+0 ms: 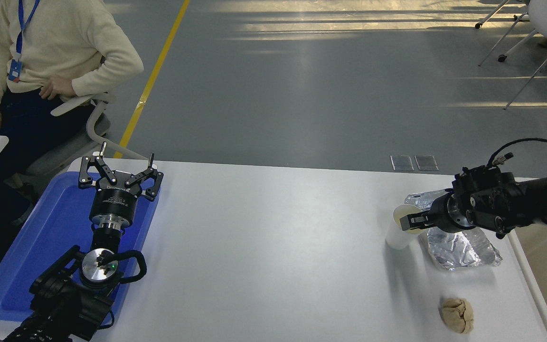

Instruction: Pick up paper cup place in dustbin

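Fingers of the right gripper [409, 222] reach in from the right and sit at the rim of the paper cup [399, 232], one dark tip over the cup's mouth; whether they are clamped on the rim or just apart around it cannot be told from here. Cup stands upright on the white table [273, 247], toward its right side, just beside a crumpled foil tray [458, 242] that lies partly under the right arm.

Left gripper [121, 173] parked at the lower left above a blue tray [41, 237], fingers spread wide, holding nothing.

Count: one cup, one foil tray, one tan paper ball [457, 314], one blue tray, one dustbin [546, 280]. The bin shows only as a pale rim and beige inside at the right edge of the table, past the foil tray, near the cup but not touching it. Paper ball lies nearer the front edge, well apart from the cup.

Foil tray sits between cup and bin. A person [41, 61] in a cream sweater sits on a chair at the far left, off the table.
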Tool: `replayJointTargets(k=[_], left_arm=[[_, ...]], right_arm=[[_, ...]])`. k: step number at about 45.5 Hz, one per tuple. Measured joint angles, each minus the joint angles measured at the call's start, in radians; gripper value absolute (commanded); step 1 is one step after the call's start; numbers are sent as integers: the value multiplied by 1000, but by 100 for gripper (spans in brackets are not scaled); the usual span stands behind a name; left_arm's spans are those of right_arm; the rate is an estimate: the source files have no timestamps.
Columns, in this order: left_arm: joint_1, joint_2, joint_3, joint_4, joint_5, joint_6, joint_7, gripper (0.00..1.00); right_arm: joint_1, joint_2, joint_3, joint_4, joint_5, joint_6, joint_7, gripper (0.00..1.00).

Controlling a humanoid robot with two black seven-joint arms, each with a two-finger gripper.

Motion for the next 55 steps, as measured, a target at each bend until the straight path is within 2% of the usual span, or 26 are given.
replayJointTargets(k=[28,41,55], left_arm=[[0,0,0,0,0,0,0,100],[0,0,0,0,0,0,0,100],[0,0,0,0,0,0,0,100]], right_arm=[[56,-6,0,44,0,1,4,0],[284,-53,-18,273,0,19,8,0],[603,-74,-59,495,18,108,9,0]])
